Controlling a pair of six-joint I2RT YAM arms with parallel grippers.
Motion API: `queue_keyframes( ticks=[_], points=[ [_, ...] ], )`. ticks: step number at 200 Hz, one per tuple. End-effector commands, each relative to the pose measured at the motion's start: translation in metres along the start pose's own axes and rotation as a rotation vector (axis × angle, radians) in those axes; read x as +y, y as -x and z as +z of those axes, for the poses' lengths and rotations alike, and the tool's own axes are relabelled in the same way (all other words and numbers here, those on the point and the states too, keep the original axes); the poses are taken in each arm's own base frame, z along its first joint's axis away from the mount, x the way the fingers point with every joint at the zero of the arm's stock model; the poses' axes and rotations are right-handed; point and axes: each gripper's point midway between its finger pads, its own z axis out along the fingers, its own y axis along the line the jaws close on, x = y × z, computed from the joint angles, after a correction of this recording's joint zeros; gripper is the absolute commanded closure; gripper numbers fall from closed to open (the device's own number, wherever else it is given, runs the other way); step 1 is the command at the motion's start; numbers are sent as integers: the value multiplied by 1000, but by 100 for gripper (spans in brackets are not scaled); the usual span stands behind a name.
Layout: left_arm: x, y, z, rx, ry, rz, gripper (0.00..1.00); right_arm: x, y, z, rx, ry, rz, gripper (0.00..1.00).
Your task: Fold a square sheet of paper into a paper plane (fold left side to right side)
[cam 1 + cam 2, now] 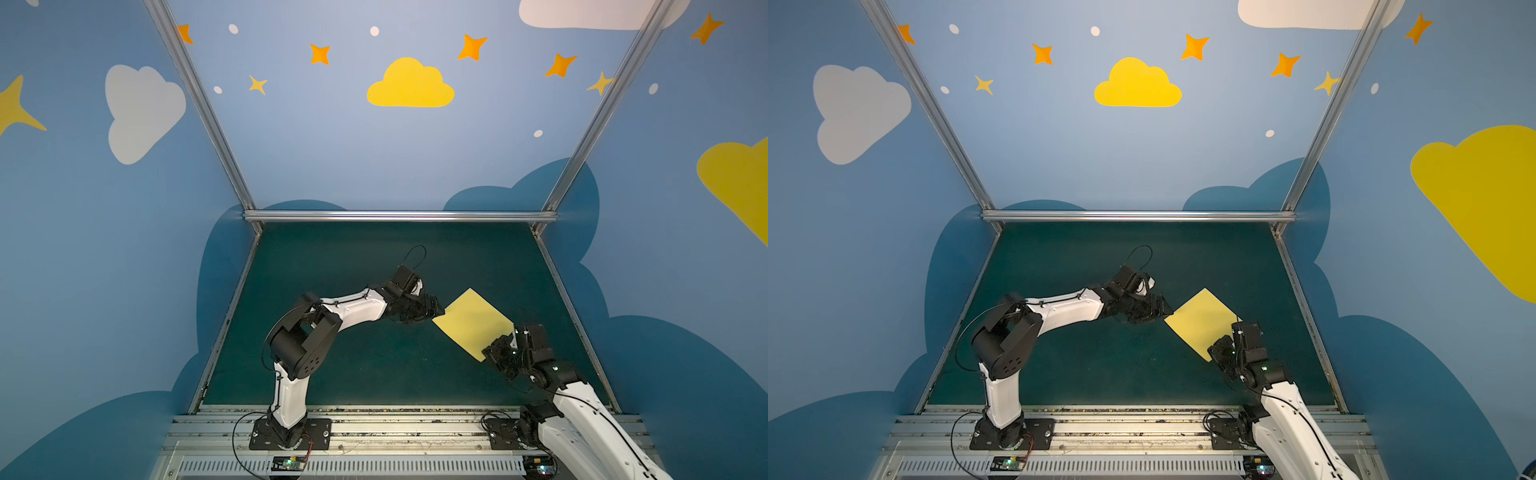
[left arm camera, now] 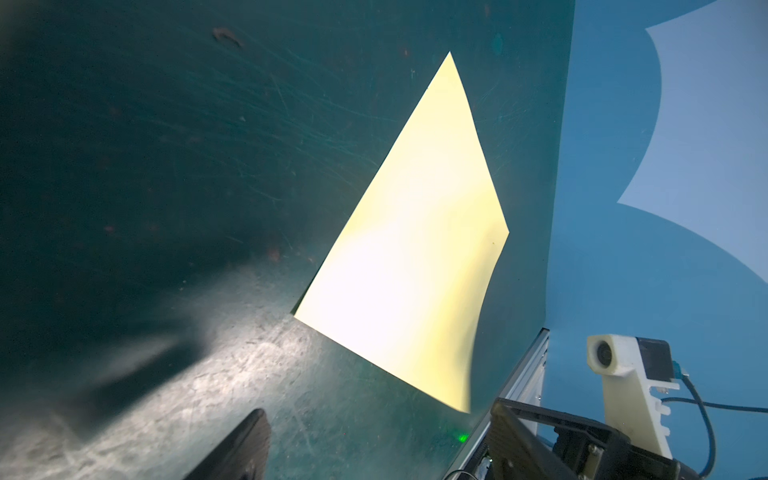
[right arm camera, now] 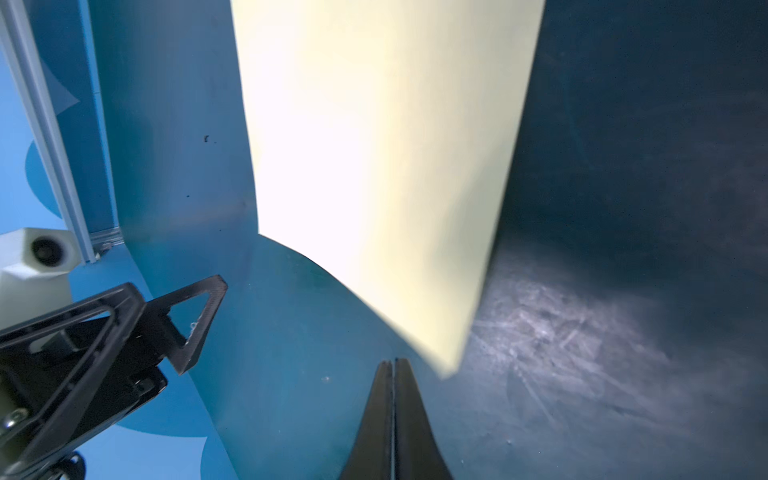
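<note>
Quick rundown for you: the square sheet of paper (image 1: 473,324) (image 1: 1202,324) sits on the dark green surface (image 1: 353,365), right of centre and a bit below the middle in both top views, turned so it reads like a diamond with one corner pointing toward the back wall. It's plain pale yellow and I can't spot any crease on it. Your left tool (image 1: 434,309) (image 1: 1160,309) reaches in from the left and sits right at the sheet's left corner; whether it actually touches the paper, I can't tell. From the left wrist view that tool (image 2: 378,411) is spread wide with nothing between the jaws, just bare surface, and the sheet (image 2: 415,257) lies out in front of it. One edge of the paper looks bowed there instead of straight. Your right tool (image 1: 496,351) (image 1: 1219,349) is down at the sheet's lower right corner. In the right wrist view its fingers (image 3: 411,415) are pressed flat together, so that tool (image 3: 392,365) is fully closed, and the paper's (image 3: 382,166) corner ends just beside the tips. I can't see any paper pinched between them.
</note>
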Motion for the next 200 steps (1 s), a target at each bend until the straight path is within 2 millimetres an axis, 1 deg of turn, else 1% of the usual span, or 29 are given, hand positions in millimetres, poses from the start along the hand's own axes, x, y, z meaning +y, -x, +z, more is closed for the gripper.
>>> queue_keyframes(
  ticks=[1, 32, 49, 58, 64, 71, 80, 91, 100, 116, 127, 159, 179, 200],
  points=[
    [-1, 0, 5, 0, -26, -55, 17, 11, 0, -7, 11, 18, -27, 100],
    [-6, -7, 14, 9, -73, -149, 17, 19, 2, -9, 17, 28, -39, 100],
    [-5, -13, 16, 4, -74, -171, 17, 10, 0, -8, 22, -6, -34, 100],
    [-2, -15, 16, -2, -62, -178, 17, 2, -1, -6, 16, -30, -17, 100],
    [1, -15, 16, -7, -49, -183, 17, -3, 0, -4, 7, -42, -5, 84],
    [5, -15, 17, -10, -33, -188, 17, -9, 0, -2, -5, -54, 11, 72],
    [9, -15, 17, -5, -9, -183, 17, -14, 2, 0, -20, -63, 19, 67],
    [14, -15, 18, 2, 32, -163, 17, -18, 6, 0, -47, -72, 16, 64],
    [15, -13, 19, 3, 47, -139, 17, -19, 10, 1, -64, -79, 13, 65],
    [21, -10, 20, 8, 76, -106, 18, -12, 17, 3, -65, -59, 5, 70],
    [26, -10, 23, 18, 84, -92, 21, -6, 23, 6, -58, -44, 3, 73],
    [30, -5, 29, 38, 42, -66, 31, 10, 44, 20, -39, 10, 4, 77],
    [34, -3, 31, 43, 31, -59, 33, 17, 57, 29, -31, 19, 18, 83],
    [37, -2, 34, 53, 15, -53, 33, 21, 65, 40, -2, 18, 27, 88]
  ],
)
